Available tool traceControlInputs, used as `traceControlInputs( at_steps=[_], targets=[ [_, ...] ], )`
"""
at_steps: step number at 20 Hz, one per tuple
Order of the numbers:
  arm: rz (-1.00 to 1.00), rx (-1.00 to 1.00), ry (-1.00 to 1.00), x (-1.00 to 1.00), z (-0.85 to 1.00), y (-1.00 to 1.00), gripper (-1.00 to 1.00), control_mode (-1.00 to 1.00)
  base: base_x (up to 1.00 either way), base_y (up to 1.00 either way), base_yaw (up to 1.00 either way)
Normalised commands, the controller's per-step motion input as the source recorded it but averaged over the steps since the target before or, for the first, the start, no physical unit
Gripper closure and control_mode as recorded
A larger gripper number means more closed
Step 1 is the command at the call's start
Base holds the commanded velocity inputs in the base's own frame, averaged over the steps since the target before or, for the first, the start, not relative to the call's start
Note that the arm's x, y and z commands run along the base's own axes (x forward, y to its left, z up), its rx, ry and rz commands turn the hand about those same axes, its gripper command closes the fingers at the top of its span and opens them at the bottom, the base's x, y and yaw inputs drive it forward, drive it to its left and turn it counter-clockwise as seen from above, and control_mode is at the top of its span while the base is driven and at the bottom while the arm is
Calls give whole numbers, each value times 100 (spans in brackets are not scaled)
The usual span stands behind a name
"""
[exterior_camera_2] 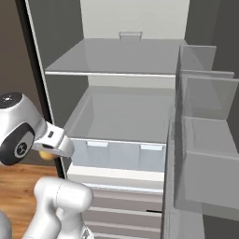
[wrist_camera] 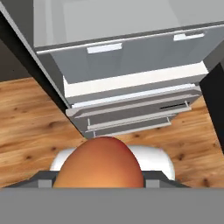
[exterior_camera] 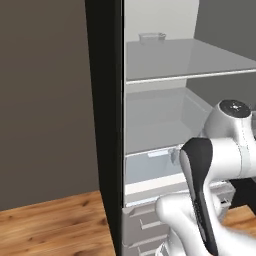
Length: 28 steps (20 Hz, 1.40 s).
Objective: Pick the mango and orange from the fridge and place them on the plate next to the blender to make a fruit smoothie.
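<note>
Clenched around one small roundish fruit of dull yellow-orange, the mango [wrist_camera: 99,159], with the two-finger gripper [wrist_camera: 99,183] pressed in on either side of it. In the hand view, rounded dome of the mango toward the fridge's lower drawers; lower part cut off at the picture's edge, so long axis not possible to tell. Skin shading from yellow-orange at the edges to a redder brown at the crown. In the right base view, just a yellow sliver of it under the white hand, held in the air outside the tall black-sided fridge [exterior_camera: 105,125], near its left front edge and level with the clear crisper drawer [exterior_camera_2: 116,154].

Fridge standing open, pale grey inside. One glass shelf [exterior_camera: 185,60] across the upper part, with one small clear container [exterior_camera: 151,37] at its back. Two pale tabs on the crisper's front. Below it, grey handled drawers [wrist_camera: 131,118], at least two handles countable. On the open door at right, stacked translucent door bins [exterior_camera_2: 205,93]. Underneath, brown wooden floor [wrist_camera: 26,131].
</note>
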Motion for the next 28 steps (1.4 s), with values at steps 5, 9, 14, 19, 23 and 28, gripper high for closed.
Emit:
traceControlInputs(
  at_steps=[5,9,14,19,23,28],
  targets=[
    [0,0,0,0,0,0,100,100,-66,12,-19],
    [0,0,0,0,0,0,100,100,-90,0,-34],
    [0,0,0,0,0,0,100,100,-89,0,-56],
    [0,0,0,0,0,0,100,100,-74,22,-75],
    [0,0,0,0,0,0,100,100,-55,29,-82],
    [0,0,0,0,0,0,100,100,-35,21,-87]
  ],
)
